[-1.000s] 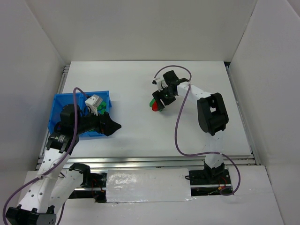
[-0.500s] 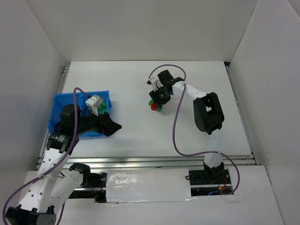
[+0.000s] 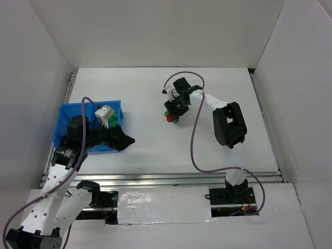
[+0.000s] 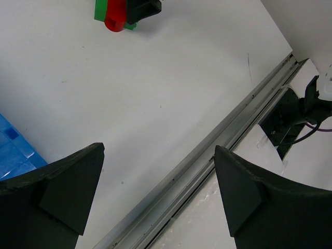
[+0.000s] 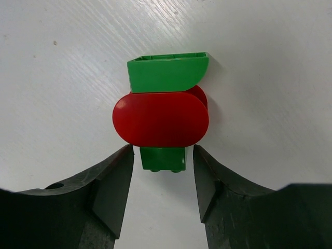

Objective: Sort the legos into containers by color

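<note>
A joined lego, a red oval piece (image 5: 161,118) between green pieces (image 5: 167,71), lies on the white table in the right wrist view. My right gripper (image 5: 162,149) is open, its fingertips on either side of the lego's near green end, not closed on it. In the top view the lego (image 3: 169,116) lies mid-table at my right gripper (image 3: 174,110). It also shows in the left wrist view (image 4: 115,13). My left gripper (image 4: 158,149) is open and empty, just right of the blue bin (image 3: 63,112). Green legos (image 3: 112,121) show in the bin behind my left wrist.
The table's metal front rail (image 4: 233,124) runs diagonally under my left gripper. A corner of the bin (image 4: 13,150) shows at the left of that view. White walls enclose the table on three sides.
My right gripper has shifted a little left and closer over the red-and-green lego. The left arm has not moved.
</note>
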Robot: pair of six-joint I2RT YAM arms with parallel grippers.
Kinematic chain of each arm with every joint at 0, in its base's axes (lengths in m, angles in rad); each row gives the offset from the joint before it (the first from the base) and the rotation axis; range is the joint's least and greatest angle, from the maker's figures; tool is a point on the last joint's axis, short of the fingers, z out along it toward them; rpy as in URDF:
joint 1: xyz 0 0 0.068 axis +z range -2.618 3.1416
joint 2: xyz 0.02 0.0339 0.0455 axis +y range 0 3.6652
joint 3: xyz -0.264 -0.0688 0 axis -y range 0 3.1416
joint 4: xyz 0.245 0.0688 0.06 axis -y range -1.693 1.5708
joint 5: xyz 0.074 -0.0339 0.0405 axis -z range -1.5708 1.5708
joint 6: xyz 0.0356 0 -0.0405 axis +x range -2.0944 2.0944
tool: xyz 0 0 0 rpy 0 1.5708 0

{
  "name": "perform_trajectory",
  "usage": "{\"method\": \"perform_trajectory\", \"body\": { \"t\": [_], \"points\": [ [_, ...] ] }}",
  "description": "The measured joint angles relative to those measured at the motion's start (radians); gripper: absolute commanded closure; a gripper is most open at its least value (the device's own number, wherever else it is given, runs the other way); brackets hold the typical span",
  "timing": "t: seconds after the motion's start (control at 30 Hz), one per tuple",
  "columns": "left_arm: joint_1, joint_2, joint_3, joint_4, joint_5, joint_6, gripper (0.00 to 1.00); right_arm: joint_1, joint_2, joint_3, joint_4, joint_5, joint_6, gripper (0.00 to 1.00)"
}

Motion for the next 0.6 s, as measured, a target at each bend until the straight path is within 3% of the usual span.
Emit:
{"method": "perform_trajectory", "body": {
  "t": [0.07,0.23,0.5,0.6],
  "points": [
    [-0.002,0.000,0.000,0.000,0.000,0.000,0.01,0.006,0.000,-0.003,-0.002,0.011,0.002,0.37],
    [-0.003,0.000,0.000,0.003,0.000,0.000,0.01,0.014,0.003,-0.021,-0.013,0.001,0.001,0.37],
    [-0.009,0.000,0.000,0.005,0.001,0.000,0.01,0.016,0.005,-0.041,-0.012,0.037,0.007,0.54],
    [-0.009,0.000,0.000,0.006,0.001,0.000,0.00,0.018,0.010,-0.030,-0.012,0.055,0.009,0.55]
  ]
}}
